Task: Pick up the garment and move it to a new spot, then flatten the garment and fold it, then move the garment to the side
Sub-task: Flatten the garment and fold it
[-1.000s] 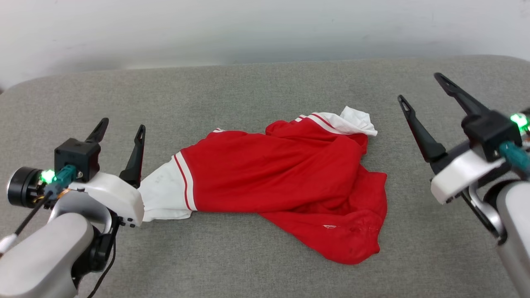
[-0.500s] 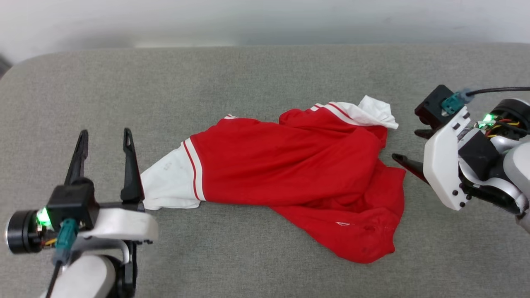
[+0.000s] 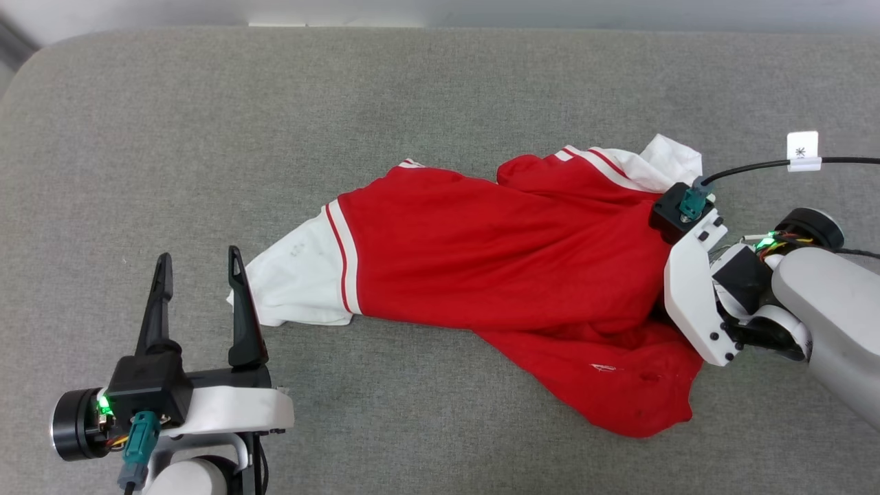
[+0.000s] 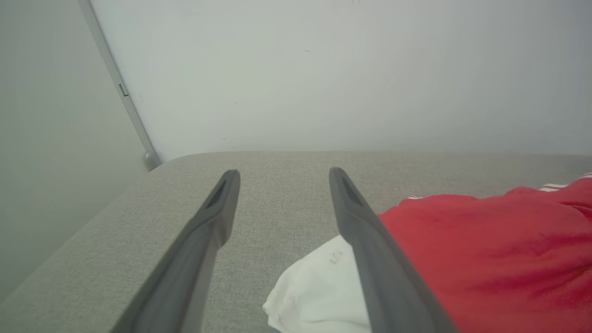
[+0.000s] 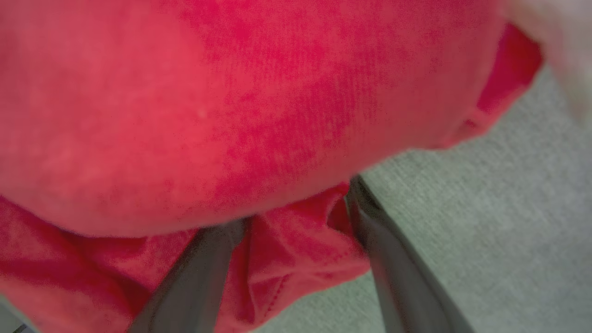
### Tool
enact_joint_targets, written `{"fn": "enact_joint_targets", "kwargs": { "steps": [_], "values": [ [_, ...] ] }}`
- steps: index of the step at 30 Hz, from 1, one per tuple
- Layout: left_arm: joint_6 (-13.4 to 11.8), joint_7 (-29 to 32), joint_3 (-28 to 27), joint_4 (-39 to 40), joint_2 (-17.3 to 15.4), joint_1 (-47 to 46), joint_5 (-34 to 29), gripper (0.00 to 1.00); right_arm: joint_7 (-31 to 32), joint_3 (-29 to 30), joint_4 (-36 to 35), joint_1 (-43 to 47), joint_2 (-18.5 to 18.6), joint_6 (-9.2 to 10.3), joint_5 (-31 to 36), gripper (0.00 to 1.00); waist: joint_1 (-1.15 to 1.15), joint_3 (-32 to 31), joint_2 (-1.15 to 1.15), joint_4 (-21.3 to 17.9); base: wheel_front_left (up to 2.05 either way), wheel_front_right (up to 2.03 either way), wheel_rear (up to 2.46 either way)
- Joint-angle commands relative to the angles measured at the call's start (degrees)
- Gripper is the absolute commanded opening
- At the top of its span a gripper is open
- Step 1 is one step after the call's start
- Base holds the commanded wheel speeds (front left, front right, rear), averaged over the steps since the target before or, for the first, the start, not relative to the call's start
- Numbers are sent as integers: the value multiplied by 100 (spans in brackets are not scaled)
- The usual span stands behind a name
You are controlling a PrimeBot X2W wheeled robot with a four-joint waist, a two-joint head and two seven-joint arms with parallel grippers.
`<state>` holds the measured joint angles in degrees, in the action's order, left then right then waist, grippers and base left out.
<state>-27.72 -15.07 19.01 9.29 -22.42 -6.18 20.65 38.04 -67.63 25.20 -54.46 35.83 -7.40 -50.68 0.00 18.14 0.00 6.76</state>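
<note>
Fingers first. left gripper (image 3: 199, 256) (image 4: 284, 172): both dark fingers spread wide, nothing btwn them, tips pointing toward far edge of surface (image 3: 206, 124) (image 4: 277, 208); sits at near-left corner. Its inner finger runs just beside the edge of the white sleeve (image 3: 299, 282) (image 4: 314, 291) of the garment (image 3: 502, 268) (image 4: 485, 249) (image 5: 231, 92); touching or not, can't tell. right gripper (image 5: 296, 208): fingers also spread, not pinching; a crumpled fold of red cloth lies btwn them, more red cloth bulging over the tips. Head view: its white housing (image 3: 691, 295) sits over garment's right edge.

Largest to smallest:
- surface: grey woven fabric, rounded corners, pale wall (image 4: 323, 69) behind.
- garment: red jersey tee, crumpled, approx mid-surface, long axis L–R, lower-right part bunched toward near edge.
- white sleeve sticks out at left end w/ red-white stripe trim (image 3: 344, 261); second white sleeve (image 3: 670, 161) at far-right end, folded over, just behind the housing.
- black cable (image 3: 749, 167) w/ small white tag (image 3: 802, 150) runs off to right edge.
</note>
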Motion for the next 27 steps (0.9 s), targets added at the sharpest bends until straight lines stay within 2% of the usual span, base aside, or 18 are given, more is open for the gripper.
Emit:
{"fn": "enact_joint_targets", "kwargs": {
  "steps": [1, 4, 5, 6, 10, 16, 23, 27],
  "values": [
    [74, -15, -91, -25, 83, 23, -81, 100, 5, -294, 191, 340, -189, -16, -102, 100, 0, 49, 0, 29, 0, 0, 0],
    [275, -14, -258, -127, 267, 109, -230, 100, -162, -517, 322, 469, -334, -18, -211, 100, 0, 39, 0, -5, 0, 0, 0],
    [338, -14, -300, -160, 320, 143, -269, 100, -280, -548, 310, 432, -349, -20, -198, 44, 0, 16, 0, -38, 0, 0, 0],
    [394, -14, -357, -190, 382, 147, -316, 100, -453, -558, 270, 346, -334, -21, -130, 0, 0, -25, 0, -69, 0, 0, 0],
    [577, -14, -541, -327, 568, 328, -465, 100, -1074, -519, 29, 58, 10, -8, 52, 0, 0, -294, 0, -204, 0, 0, 0],
    [792, -14, -773, -363, 776, 677, -660, 100, -1776, -471, -853, 56, 742, -7, 34, 0, 0, -733, 0, -417, 0, 0, 0],
    [948, -14, -975, -359, 971, 1095, -817, 100, -2047, -3, -1991, 1150, 1779, -7, -362, 0, 0, -1009, 0, -648, 0, 0, 0],
    [1024, -14, -1086, -356, 1055, 1235, -899, 100, -2111, 346, -2239, 2224, 2106, -7, -570, 0, 0, -1069, 0, -717, 0, 0, 0]
  ]
}}
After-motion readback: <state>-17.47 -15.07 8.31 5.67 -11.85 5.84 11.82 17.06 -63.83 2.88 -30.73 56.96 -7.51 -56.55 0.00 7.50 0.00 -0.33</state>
